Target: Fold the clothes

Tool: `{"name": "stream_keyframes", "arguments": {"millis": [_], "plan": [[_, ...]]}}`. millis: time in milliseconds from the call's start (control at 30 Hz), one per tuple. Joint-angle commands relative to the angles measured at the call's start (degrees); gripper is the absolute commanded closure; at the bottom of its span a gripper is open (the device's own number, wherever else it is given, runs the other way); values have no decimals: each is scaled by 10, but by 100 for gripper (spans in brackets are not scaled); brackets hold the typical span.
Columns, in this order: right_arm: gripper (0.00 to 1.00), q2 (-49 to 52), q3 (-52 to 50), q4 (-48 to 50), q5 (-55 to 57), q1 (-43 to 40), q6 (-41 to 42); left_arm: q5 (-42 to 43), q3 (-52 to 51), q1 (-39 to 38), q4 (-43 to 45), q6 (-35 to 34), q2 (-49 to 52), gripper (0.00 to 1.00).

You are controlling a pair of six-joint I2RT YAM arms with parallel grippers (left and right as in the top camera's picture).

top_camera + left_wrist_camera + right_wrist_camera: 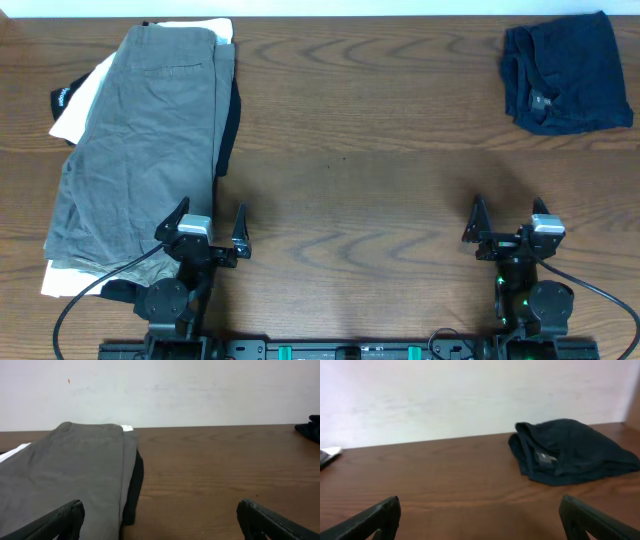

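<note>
Grey shorts just beside L gripper; it & R gripper spread apart, empty

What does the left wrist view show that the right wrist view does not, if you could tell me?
Left wrist only: the grey shorts stacked on a black garment. Right wrist only: the whole navy garment, which the left view merely clips at its edge. Both: the wooden table, a pale wall, and, open, the left end effector and right end effector respectively.

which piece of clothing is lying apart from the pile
The navy garment, bunched up alone at the far right. The grey shorts, white garment and black garment are stacked together on the left.
</note>
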Motion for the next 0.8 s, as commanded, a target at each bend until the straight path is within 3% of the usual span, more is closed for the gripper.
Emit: {"name": "stream_keyframes", "arguments": {"millis": [0,400,767], "plan": [[1,-4,-2,8,-34,8,-7,12,-7,-1,3,-2,-4,2],[1,4,33,13,-80,8,-45,12,40,-1,2,-2,41,2],[1,162,149,13,-118,8,-51,12,210,-1,-45,-2,271,2]]}}
